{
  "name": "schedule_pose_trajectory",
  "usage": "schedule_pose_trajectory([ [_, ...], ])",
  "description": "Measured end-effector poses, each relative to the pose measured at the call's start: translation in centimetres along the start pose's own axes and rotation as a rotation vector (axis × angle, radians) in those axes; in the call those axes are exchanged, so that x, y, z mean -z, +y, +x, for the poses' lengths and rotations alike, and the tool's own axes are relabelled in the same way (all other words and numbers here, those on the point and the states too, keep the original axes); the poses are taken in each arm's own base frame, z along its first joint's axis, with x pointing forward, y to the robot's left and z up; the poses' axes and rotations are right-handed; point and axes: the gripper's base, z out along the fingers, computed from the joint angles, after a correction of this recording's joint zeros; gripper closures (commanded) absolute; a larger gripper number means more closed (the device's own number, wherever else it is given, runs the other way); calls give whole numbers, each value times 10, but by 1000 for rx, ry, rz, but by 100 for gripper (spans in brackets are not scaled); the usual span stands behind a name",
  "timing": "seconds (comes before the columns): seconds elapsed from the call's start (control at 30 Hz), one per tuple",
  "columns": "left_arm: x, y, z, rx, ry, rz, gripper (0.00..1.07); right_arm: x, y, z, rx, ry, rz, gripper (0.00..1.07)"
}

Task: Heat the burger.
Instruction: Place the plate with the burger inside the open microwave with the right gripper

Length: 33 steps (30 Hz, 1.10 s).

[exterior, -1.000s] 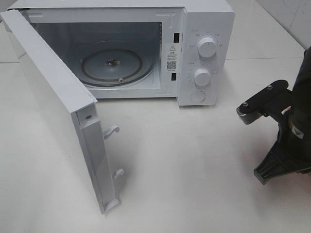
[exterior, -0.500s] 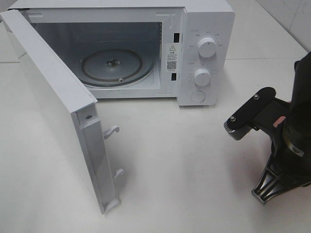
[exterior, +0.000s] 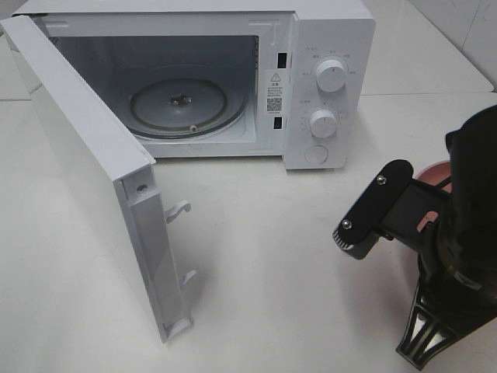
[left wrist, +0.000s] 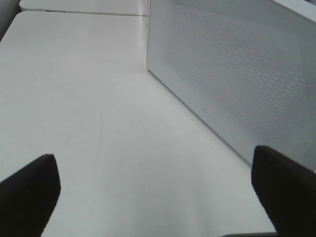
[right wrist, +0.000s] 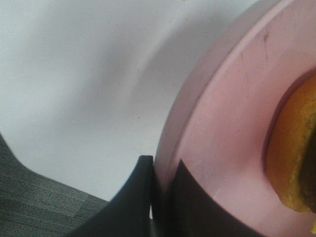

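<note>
The right end effector (right wrist: 160,177), carried on a black arm (exterior: 466,233) angled in from the near right, has its jaws narrowed onto the smooth rim of the pink plate (right wrist: 222,123). The burger (right wrist: 291,148), seen only as a golden-orange sliver, lies on that plate. The left end effector (left wrist: 155,187), jaws spread wide, hangs over the matte white surface (left wrist: 74,98) beside the perforated door (left wrist: 237,74) of the boxy white microwave (exterior: 326,47), which stands open and shows a round glass turntable (exterior: 182,105).
</note>
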Motion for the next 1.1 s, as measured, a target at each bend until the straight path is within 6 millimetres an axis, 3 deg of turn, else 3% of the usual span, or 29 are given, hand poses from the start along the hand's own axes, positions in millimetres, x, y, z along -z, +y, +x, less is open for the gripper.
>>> schedule_pose_trajectory([
  [0.4,0,0,0,0,0,0,9,24,14,8,117,-120,33,107],
  [1.1,0,0,0,0,0,0,9,25,11,4,329,-161,79,107],
])
